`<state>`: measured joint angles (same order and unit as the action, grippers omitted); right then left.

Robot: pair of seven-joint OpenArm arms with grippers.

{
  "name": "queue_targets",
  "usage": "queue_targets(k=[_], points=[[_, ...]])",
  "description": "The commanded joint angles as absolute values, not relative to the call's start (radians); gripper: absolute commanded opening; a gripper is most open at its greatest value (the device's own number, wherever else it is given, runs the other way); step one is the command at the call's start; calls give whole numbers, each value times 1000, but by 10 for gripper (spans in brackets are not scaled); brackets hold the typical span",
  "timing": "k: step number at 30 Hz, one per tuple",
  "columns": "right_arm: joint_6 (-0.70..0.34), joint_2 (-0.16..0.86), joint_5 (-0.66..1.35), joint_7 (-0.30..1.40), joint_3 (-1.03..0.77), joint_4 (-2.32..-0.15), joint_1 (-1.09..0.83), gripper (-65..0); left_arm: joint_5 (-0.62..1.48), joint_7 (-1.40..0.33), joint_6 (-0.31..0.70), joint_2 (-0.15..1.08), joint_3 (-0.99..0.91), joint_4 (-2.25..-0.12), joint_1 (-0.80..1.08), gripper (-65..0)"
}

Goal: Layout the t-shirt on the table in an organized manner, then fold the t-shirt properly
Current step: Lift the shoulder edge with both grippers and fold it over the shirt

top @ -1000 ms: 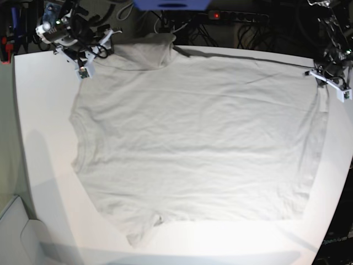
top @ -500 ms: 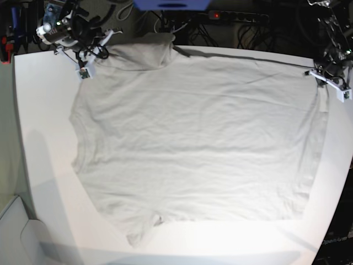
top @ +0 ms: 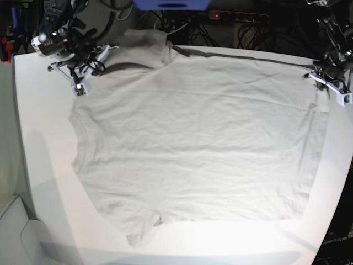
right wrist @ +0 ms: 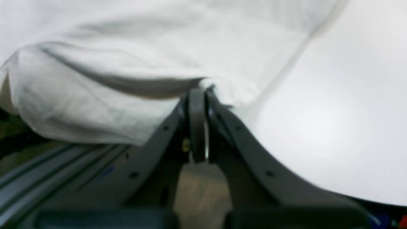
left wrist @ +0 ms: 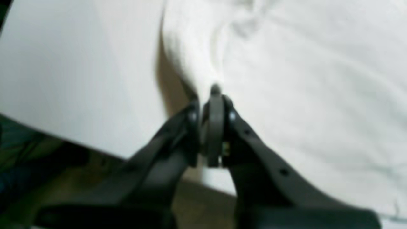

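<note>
The t-shirt lies spread flat in the middle of the white worktop, with one sleeve at the near edge. At the shirt's far corners, the right gripper is pinched tight on a fold of cloth, and the left gripper is pinched tight on the shirt's edge.

Power strip with a red light at the far edge, tangled cables around it, I think.
</note>
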<state>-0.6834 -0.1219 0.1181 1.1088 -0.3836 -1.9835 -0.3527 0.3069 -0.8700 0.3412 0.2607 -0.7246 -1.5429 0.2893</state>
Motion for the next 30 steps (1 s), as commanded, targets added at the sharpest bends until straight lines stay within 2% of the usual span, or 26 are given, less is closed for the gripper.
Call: queue_targets(k=[1, 10, 15, 30], points=[[-698, -110, 127, 1109, -384, -2003, -332, -650, 311, -869, 335, 280, -731, -1560, 285, -638], [-698, -64, 127, 1205, -386, -2003, -189, -650, 311, -889, 335, 285, -766, -1561, 251, -638], [-698, -33, 127, 1241, -386, -2002, -127, -650, 311, -963, 335, 283, -809, -1561, 206, -638], [-698, -28, 122, 1236, -384, -1897, -5, -650, 311, -980, 335, 280, -802, -1555, 136, -638]])
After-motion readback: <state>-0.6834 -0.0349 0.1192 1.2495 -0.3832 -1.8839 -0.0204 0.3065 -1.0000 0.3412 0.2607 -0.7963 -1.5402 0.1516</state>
